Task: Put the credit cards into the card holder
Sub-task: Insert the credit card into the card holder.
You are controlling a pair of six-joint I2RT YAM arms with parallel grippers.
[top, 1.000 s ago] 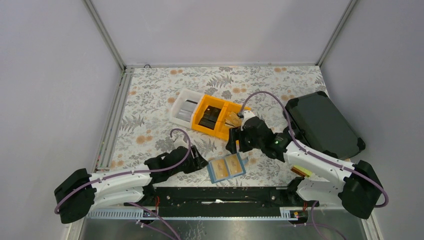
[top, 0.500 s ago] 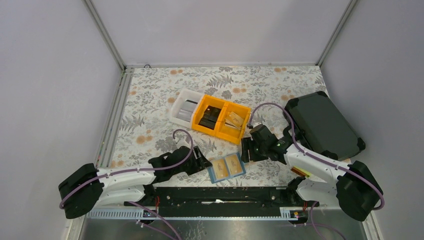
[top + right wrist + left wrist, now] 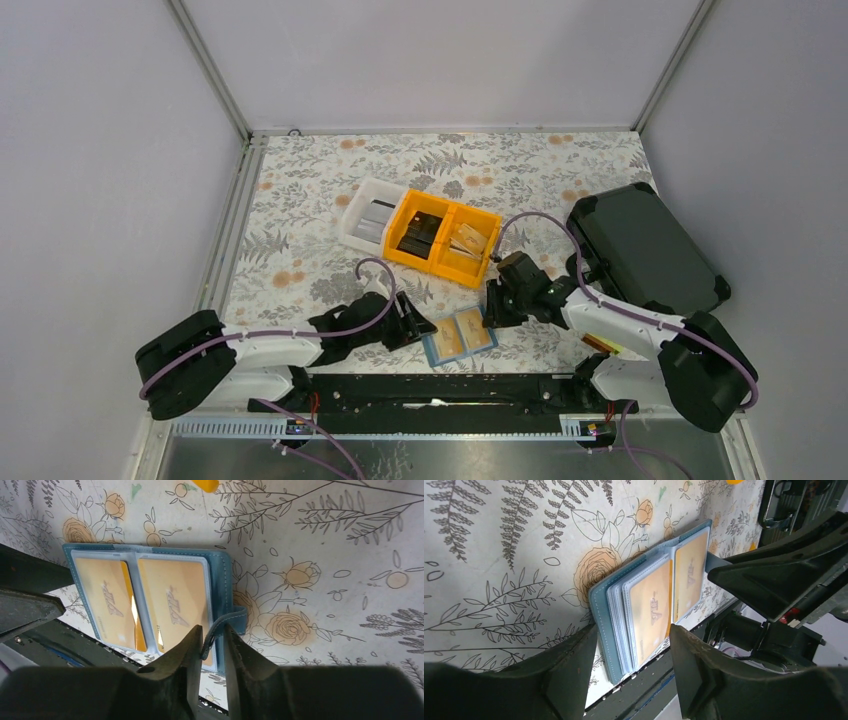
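The right gripper [image 3: 213, 639] pinches the side tab [image 3: 227, 622] of the card holder [image 3: 150, 600], which lies open near the table's [image 3: 300, 200] front edge. The left gripper [image 3: 633, 630] stands wide, jaws straddling the holder's opposite end.

Light: bright, even and soft, from overhead.
Top view: sharp all over; faint soft shadows under the arms [image 3: 265, 350] on the tablecloth [image 3: 300, 200].
Left wrist view: card holder [image 3: 644, 600] crisp; left fingers [image 3: 569, 675] at 6 o'clock dark and soft.
Right wrist view: pale glare streaks on the clear sleeves; right fingers [image 3: 175, 680] at 6 o'clock blurred.
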